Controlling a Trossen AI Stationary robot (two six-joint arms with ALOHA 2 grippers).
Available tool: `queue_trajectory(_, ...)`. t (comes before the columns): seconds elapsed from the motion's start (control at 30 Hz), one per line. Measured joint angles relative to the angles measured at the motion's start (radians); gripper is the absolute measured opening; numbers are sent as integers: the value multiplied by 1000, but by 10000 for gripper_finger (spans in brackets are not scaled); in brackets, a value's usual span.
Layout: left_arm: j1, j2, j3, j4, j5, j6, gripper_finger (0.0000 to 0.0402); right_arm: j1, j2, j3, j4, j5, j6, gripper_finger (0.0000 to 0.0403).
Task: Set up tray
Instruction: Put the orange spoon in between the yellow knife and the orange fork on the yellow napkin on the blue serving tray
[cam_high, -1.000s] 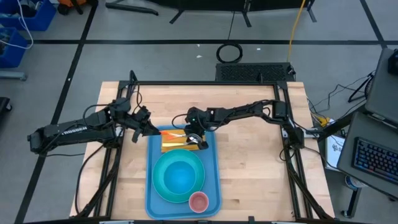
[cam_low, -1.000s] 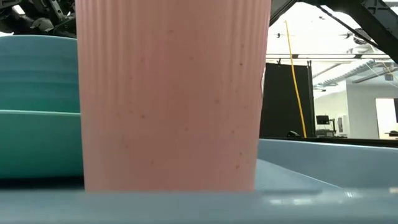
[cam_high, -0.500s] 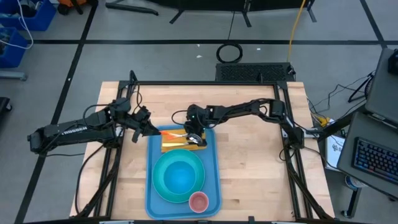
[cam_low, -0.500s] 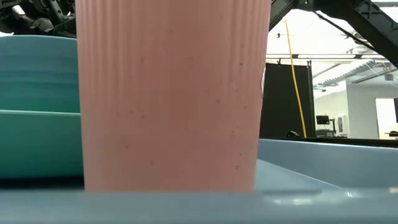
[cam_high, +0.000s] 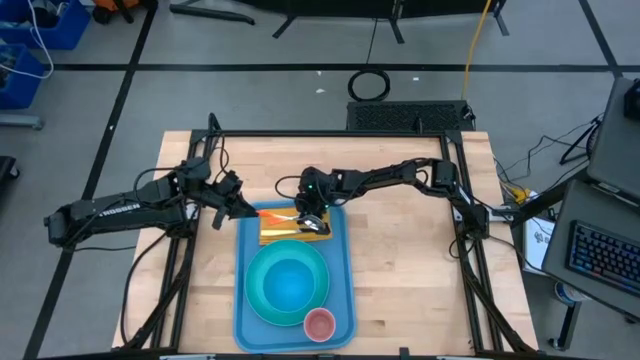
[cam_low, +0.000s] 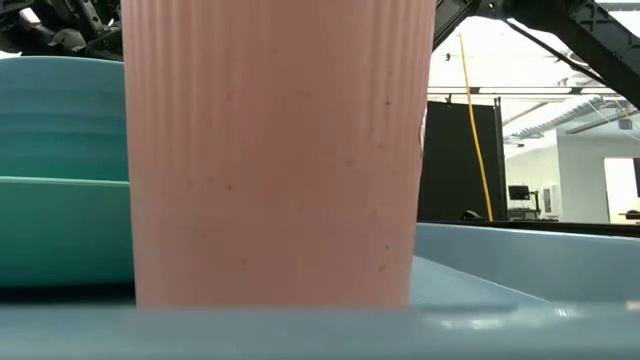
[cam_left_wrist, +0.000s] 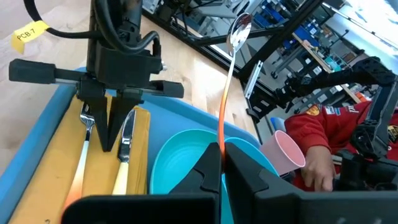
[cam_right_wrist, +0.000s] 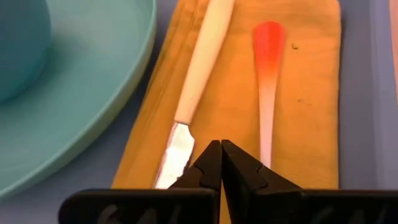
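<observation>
Tray (cam_high: 344, 262) sits mid surface (cam_high: 400, 270), w/ plate, bowl, pink cup (cam_high: 319, 323) & yellow napkin (cam_high: 283, 228) on it. Left pincer (cam_high: 243, 208) at tray's far-left corner, clamped on spoon (cam_left_wrist: 229, 74). Right pincer (cam_high: 312, 217) closed, empty, tips between knife (cam_right_wrist: 196, 68) & fork (cam_right_wrist: 267, 93) on napkin.

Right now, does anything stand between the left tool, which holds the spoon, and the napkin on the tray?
No. The right tool, shut, sits low over the napkin on the tray, between the fork and the knife. The left tool grips the spoon roughly level near the tray's corner.
</observation>
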Motion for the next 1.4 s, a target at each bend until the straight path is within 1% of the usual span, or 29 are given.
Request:
queue_trajectory(0.17,0,0,0,0,0,-1,5,1,0,0,9,1,3,0)
queue_trajectory(0.3,0,0,0,0,-2,-3,7,1,0,0,12,75,1,0)
queue_trajectory(0.53,-1,0,0,0,-2,-6,7,2,0,0,39,81,-1,0)
queue_trajectory(0.63,-1,0,0,0,-2,-6,5,6,12,0,64,134,4,0)
queue_trajectory(0.7,-1,0,0,0,-2,-6,5,9,23,2,68,134,3,0)
queue_trajectory(0.77,-1,0,0,-1,-2,-3,7,9,37,2,77,100,7,0)
queue_trajectory(0.8,-1,0,0,-2,-2,-4,8,12,43,2,80,107,9,0)
queue_trajectory(0.9,-2,0,0,-6,-2,0,5,29,43,2,100,225,-11,0)
queue_trajectory(1.0,-2,0,0,-8,-2,-1,7,40,37,1,122,285,-19,0)
queue_trajectory(1.1,-2,0,0,-15,-2,1,6,41,35,0,142,288,-17,0)
queue_trajectory(1.2,-3,0,0,-21,-2,2,5,45,35,0,135,257,-13,0)
queue_trajectory(1.4,-3,0,0,-25,-1,8,5,48,35,0,143,267,3,0)
